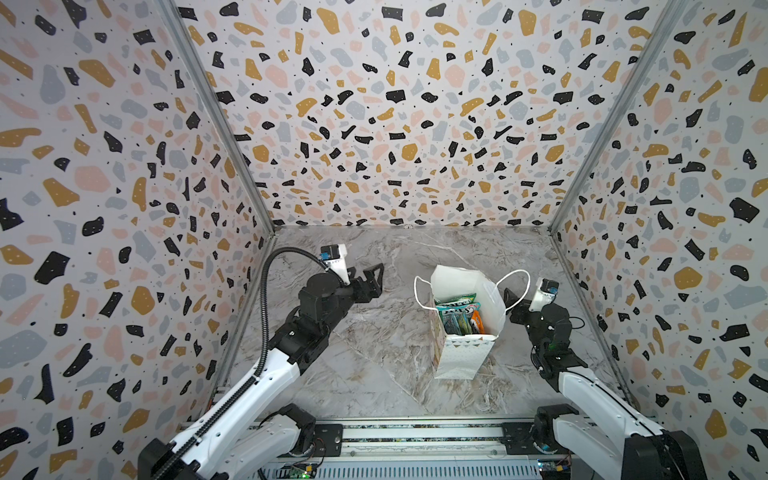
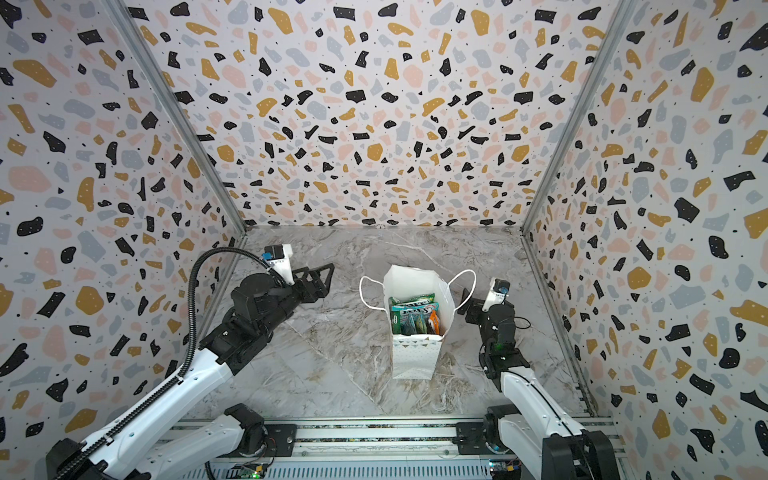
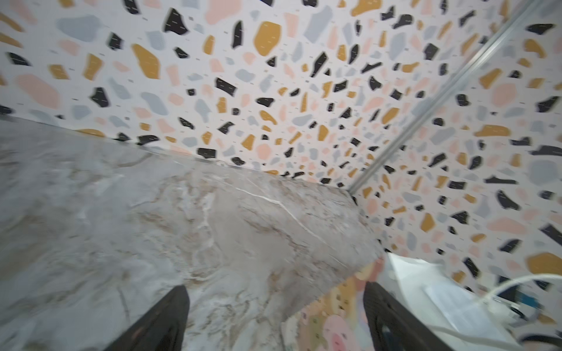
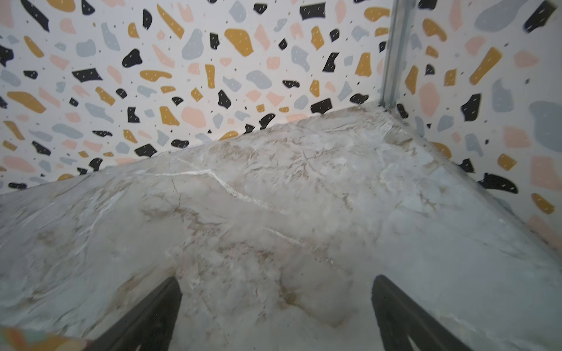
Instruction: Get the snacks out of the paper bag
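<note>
The paper bag (image 1: 461,353) (image 2: 415,355) stands upright right of the table's middle, mouth open, cord handles hanging to both sides. Inside it the snacks (image 1: 459,316) (image 2: 415,318) stand on edge: green, teal and one orange packet. My left gripper (image 1: 373,276) (image 2: 326,275) hovers open left of the bag, apart from it. In the left wrist view that gripper (image 3: 275,304) frames bare marble, with the bag's pastel side (image 3: 334,322) by one finger. My right gripper (image 1: 512,300) (image 2: 467,307) sits open close to the bag's right wall, holding nothing (image 4: 276,297).
Terrazzo-print walls close in the marble table (image 1: 353,365) on the left, back and right. A metal rail (image 1: 415,436) carrying both arm bases runs along the front edge. A blurred corner of the bag (image 4: 30,340) shows in the right wrist view.
</note>
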Robot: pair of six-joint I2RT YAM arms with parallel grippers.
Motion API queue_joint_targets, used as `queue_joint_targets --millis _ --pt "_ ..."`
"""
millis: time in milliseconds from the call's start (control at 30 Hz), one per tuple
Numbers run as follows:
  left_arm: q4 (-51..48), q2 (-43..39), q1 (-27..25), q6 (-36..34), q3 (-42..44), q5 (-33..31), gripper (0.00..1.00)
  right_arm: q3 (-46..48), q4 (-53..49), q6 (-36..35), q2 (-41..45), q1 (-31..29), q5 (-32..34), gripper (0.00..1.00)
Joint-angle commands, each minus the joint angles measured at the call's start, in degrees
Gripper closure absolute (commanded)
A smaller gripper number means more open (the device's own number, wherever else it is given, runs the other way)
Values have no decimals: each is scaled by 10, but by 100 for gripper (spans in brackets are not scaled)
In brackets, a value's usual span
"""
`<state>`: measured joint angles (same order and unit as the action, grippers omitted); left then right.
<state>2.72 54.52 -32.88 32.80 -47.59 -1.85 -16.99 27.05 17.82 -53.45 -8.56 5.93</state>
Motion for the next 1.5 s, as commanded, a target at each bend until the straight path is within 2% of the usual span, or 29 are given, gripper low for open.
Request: queue_joint_targets --millis 0,67,200,267,367,567,733,900,933,1100,1200,1367,1467 --pt "9 10 -47 32 -44 29 14 -19 -54 13 19 -8 -43 1" --pt "16 25 -72 38 -61 41 18 -22 -59 10 23 -8 -43 1" --pt "18 55 -119 36 -90 27 19 -24 -57 7 19 -9 -46 1" --pt "13 65 -127 33 -100 18 19 -25 -56 6 15 -9 -50 1" --pt "-2 82 -132 31 -111 0 24 -26 -54 6 9 -9 -56 1" --pt "12 105 -135 33 -113 12 51 -28 -52 5 5 -9 -60 1" --pt "25 113 -135 31 -109 6 65 -28 -50 4 -1 -11 -70 1" --pt "13 122 -135 28 -118 8 97 -30 -55 7 -6 -14 -76 1" --pt "10 122 -135 28 -119 8 100 -32 -58 8 -6 -15 -78 1" --pt "-14 120 -135 19 -132 5 100 -38 -80 11 -9 -22 -83 1" --pt "-35 112 -135 6 -147 -32 100 -45 -105 11 -10 -30 -104 1" --pt "-101 121 -126 -50 -208 -95 100 -72 -176 8 -20 -40 -139 1" --pt "-124 136 -98 -87 -238 -84 100 -72 -195 8 -17 -46 -175 1"
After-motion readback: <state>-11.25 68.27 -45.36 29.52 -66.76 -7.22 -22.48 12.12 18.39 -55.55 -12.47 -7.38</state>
